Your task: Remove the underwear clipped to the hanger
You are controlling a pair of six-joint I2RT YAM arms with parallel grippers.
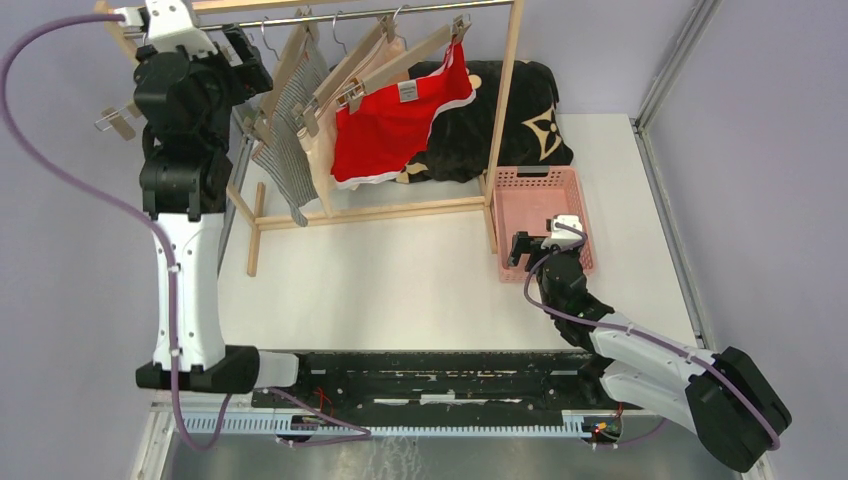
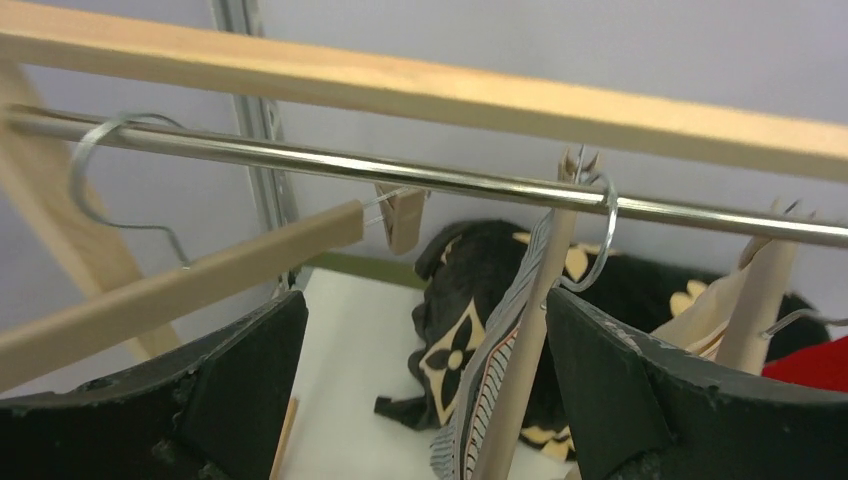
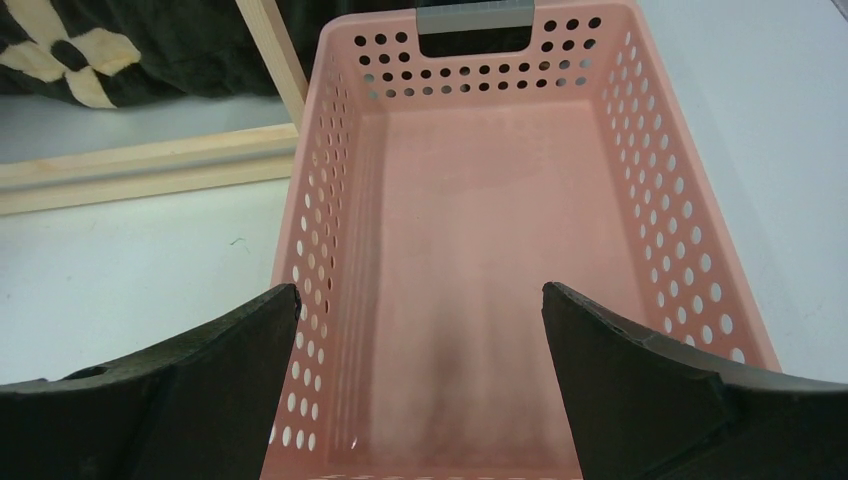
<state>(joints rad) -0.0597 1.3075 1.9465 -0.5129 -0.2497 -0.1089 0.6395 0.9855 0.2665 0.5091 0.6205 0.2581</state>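
Observation:
Three garments hang clipped to wooden hangers on the rack's metal rail (image 1: 350, 15): the grey-and-white striped underwear (image 1: 288, 150), the pale beige one (image 1: 322, 165) and the red one with white trim (image 1: 395, 125). My left gripper (image 1: 245, 55) is open and raised at the rack's left end, beside the striped garment's hanger. In the left wrist view the striped cloth (image 2: 490, 390) and its hanger arm (image 2: 530, 340) stand between the open fingers of my left gripper (image 2: 425, 380), close to the right finger. My right gripper (image 1: 520, 250) is open and empty over the pink basket's near end.
The pink perforated basket (image 1: 545, 185) stands right of the rack's post and is empty inside (image 3: 320, 200). A black cushion with tan flower marks (image 1: 520, 110) lies behind the rack. An empty wooden hanger with a clip (image 2: 200, 270) hangs at the rail's left end.

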